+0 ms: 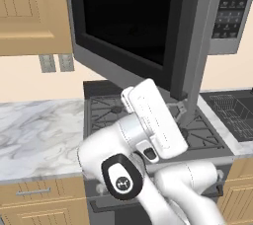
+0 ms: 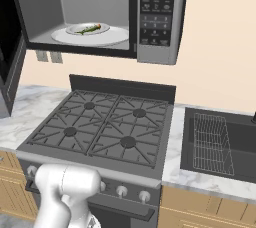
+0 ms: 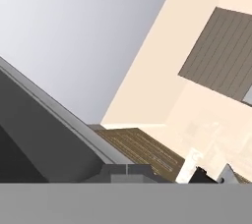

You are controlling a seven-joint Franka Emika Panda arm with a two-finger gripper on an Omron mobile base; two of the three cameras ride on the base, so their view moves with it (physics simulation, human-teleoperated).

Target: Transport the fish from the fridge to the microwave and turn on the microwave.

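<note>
The microwave hangs over the stove with its door swung wide open to the left. Inside, the small dark fish lies on a little plate, which rests on the white turntable. The dark button panel is at the microwave's right. My gripper is shut with nothing between its tips, close beside a slanted grey surface. My white arm reaches up beneath the open door's lower edge. The fridge is out of view.
A gas stove with dark grates sits below the microwave. A dark sink holding a wire rack is to its right. Marble counter runs to the left, with wooden cabinets above.
</note>
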